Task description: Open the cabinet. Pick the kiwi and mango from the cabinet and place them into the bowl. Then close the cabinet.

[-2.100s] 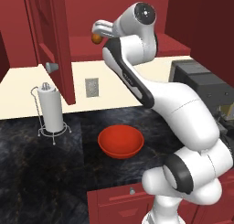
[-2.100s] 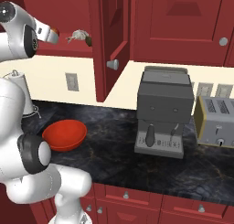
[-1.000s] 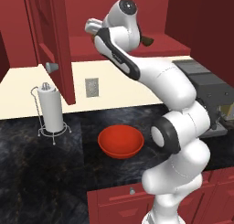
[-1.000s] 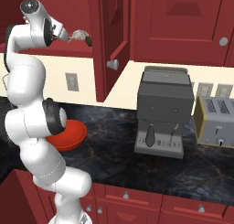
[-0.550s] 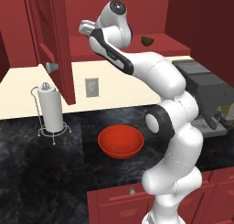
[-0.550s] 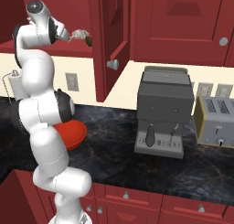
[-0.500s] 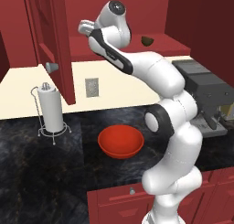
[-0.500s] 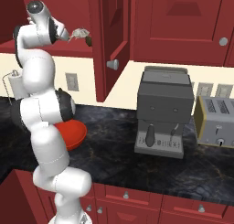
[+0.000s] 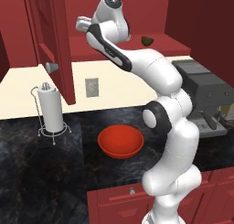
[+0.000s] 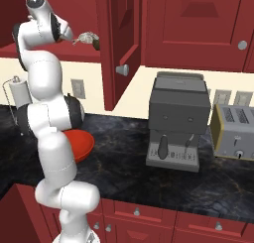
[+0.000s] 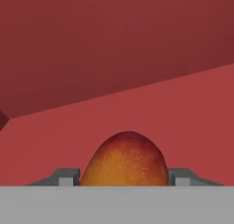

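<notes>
Fingers (image 11: 124, 182) sit one on each side of the mango (image 11: 123, 159), closed against it, inside the open cabinet (image 9: 50, 40). Kiwi (image 9: 146, 40) rests on the shelf, far right. Bowl (image 9: 120, 141) stands on the countertop (image 9: 41, 163) below.

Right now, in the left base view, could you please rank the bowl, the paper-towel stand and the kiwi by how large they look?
1. Bowl and paper-towel stand: too alike to rank, one wide, one tall.
2. Kiwi: clearly smallest, though it sits farther back on the cabinet shelf.
</notes>
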Robot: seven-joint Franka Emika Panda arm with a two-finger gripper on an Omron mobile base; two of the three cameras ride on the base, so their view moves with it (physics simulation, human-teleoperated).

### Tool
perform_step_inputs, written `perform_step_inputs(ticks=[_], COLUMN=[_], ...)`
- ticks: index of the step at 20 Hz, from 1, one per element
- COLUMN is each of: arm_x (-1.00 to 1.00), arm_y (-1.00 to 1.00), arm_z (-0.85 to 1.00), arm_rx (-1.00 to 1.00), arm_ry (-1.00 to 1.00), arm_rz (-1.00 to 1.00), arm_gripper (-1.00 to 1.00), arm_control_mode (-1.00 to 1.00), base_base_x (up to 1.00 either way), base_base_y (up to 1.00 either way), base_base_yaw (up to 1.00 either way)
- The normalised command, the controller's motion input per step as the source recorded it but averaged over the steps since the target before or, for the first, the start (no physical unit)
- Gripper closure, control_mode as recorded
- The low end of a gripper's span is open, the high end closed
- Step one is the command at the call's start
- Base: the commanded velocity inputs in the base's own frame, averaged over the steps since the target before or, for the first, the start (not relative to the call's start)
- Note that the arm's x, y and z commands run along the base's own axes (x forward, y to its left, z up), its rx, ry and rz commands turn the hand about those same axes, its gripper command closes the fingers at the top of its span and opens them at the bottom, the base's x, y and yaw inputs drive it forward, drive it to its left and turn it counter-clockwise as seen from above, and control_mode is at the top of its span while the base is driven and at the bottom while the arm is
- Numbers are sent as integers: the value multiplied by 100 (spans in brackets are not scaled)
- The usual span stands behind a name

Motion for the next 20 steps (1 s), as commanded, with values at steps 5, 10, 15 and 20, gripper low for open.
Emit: perform_step_inputs(ticks=[5,10,15,20], arm_x=[-69,-100,-100,-100], arm_y=[0,0,-5,-28], arm_z=[-1,-2,-13,-24], arm_rx=[0,0,0,1], arm_ry=[-2,-11,-18,-2], arm_rz=[0,0,0,0], arm_gripper=[100,100,100,100], arm_control_mode=[-100,-100,-100,-100], base_base_x=[0,0,0,0], base_base_y=[0,0,0,0], base_base_yaw=[0,0,0,0])
